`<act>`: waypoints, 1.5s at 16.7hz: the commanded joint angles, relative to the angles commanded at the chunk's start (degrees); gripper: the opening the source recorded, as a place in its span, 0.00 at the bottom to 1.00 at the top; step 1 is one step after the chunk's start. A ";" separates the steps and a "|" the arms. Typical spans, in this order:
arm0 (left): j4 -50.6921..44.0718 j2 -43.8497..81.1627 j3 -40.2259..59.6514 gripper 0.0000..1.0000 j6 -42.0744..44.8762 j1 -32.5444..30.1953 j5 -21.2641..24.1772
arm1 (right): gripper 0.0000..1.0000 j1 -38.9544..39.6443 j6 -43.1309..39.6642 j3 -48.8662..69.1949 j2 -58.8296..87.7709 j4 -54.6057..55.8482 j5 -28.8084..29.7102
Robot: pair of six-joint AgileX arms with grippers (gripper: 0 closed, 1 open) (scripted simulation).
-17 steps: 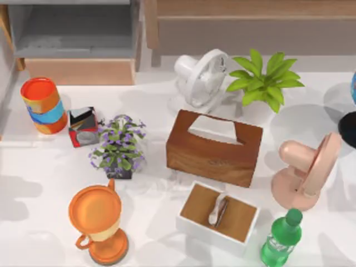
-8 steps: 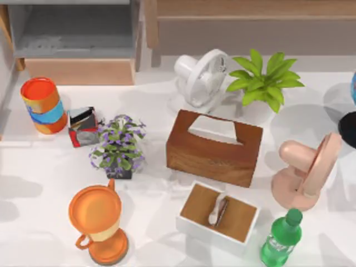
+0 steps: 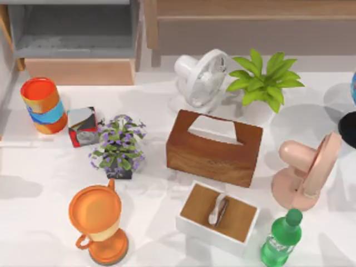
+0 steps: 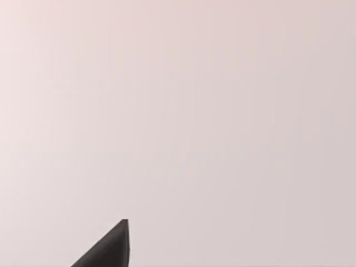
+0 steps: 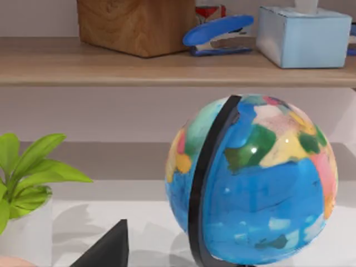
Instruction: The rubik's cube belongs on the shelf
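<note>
Far left of the wooden tissue box (image 3: 214, 147): a striped orange-and-blue can (image 3: 43, 104), and just beside it a red, black, white and grey patterned cube (image 3: 82, 127), not the one wanted. Nearer the tissue box on that side, a purple-flowered pot plant (image 3: 118, 147) and an orange cup (image 3: 97, 219). Beyond these, a grey-lined box (image 3: 72, 33).

Whereabouts of the rubik's cube: cannot tell from this moment.

Left gripper (image 4: 108, 253) facing a blank pale surface; whether spread or pressed together, cannot tell.

Behind the tissue box, a white fan (image 3: 203, 78) and a leafy green plant (image 3: 267, 80). Farther back on that side, the shelf (image 3: 250, 8), its tan board already carrying a wooden block (image 5: 136, 25), a blue stapler (image 5: 219, 33) and a pale blue box (image 5: 303, 36).

Right of the tissue box: a pink fan (image 3: 308, 169), a green bottle (image 3: 281, 239), and at the far edge a globe (image 5: 261, 178). Right gripper (image 5: 105, 250) low beside that globe, looking toward the shelf; state of the claw, again, cannot tell.

Judged best for the step in hand: first find the bright-tiled cube, and do not mistake the patterned one for it. Then approach from above and grip squarely across two flat faces. Lift well over plants and fans. Aim for a bare stretch of board left of the wooden block.
</note>
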 joint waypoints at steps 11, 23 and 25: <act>-69.31 7.27 49.23 1.00 -29.58 -11.87 -16.42 | 1.00 0.00 0.00 0.00 0.00 0.00 0.00; -125.78 24.91 83.10 1.00 -58.01 -29.55 -25.55 | 1.00 0.00 0.00 0.00 0.00 0.00 0.00; -128.52 26.38 84.51 1.00 -59.60 -30.25 -25.97 | 1.00 0.00 0.00 0.00 0.00 0.00 0.00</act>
